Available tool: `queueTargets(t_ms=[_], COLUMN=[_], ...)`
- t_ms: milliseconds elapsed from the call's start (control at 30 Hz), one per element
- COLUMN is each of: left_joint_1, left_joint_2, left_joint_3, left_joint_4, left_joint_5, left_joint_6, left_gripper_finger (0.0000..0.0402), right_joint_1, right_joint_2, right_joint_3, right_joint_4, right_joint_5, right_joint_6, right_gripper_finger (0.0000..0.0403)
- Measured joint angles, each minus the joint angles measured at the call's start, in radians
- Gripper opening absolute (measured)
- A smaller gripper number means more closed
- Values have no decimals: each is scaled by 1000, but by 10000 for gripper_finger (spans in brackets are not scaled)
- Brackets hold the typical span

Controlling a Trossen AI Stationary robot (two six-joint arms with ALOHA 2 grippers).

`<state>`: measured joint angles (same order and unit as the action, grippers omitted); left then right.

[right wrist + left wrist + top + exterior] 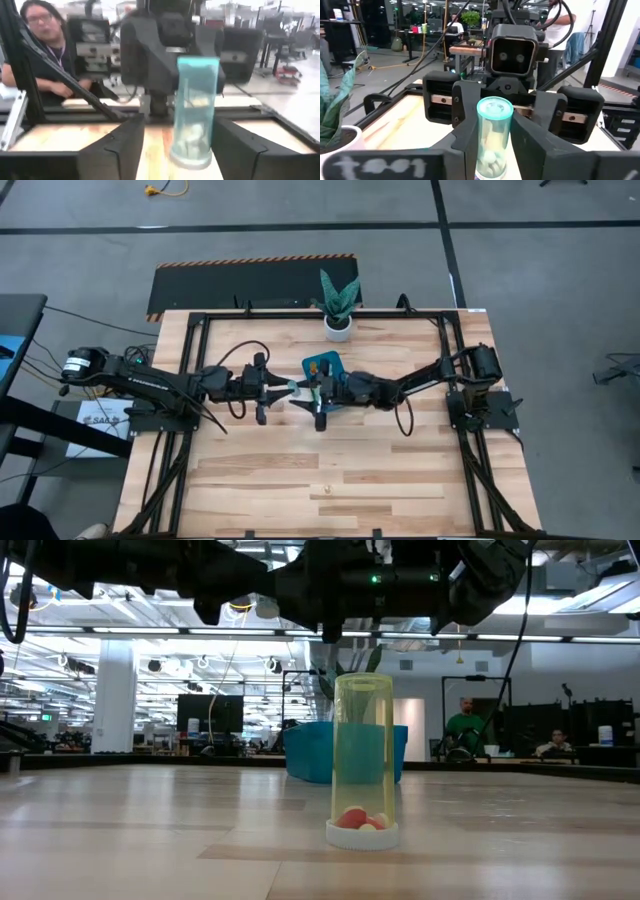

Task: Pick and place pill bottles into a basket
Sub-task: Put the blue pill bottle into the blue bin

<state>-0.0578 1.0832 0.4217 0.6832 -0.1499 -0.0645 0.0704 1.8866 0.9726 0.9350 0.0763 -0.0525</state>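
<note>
Fingers of the left gripper (290, 388) clamped a teal bottle (492, 135) just before the basket (322, 366). Facing it there, the right gripper (175, 150) stood spread apart around that bottle, not touching.

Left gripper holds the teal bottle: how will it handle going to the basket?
Probably light: the teal bottle shows few pills. Its smooth round wall may swivel or slip in the left gripper; the right gripper is open.

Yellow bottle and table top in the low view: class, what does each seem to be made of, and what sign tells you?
Yellow bottle: probably clear tinted plastic, glossy; the room and its pills show through the wall. Table top: light wood, smooth, faintly shiny; plank seams and grain show.
</note>
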Motion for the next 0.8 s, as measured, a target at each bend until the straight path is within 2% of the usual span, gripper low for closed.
queueTargets(t_ms=[200,300,400,600,700,800], left_joint_1=[1,0,0,29,51,77], left_joint_2=[0,-1,-1,-1,32,122], left_joint_3=[0,1,1,1,2,21], left_joint_4=[-51,-65,-83,-90,-37,35], left_joint_5=[-31,-36,-49,-60,-54,-4], left_joint_6=[1,-1,-1,0,6,12], left_gripper_finger=[83,84,85,86,86,86], right_joint_1=[3,3,7,38,70,106], right_joint_2=[-40,-98,-178,-330,-393,-446], right_joint_3=[-1,-1,-1,-2,-59,-150], right_joint_4=[-206,-322,-516,-947,-995,-979], right_joint_5=[107,117,164,353,428,475], right_joint_6=[10,11,18,131,201,296], right_gripper_finger=[244,253,255,256,256,256])
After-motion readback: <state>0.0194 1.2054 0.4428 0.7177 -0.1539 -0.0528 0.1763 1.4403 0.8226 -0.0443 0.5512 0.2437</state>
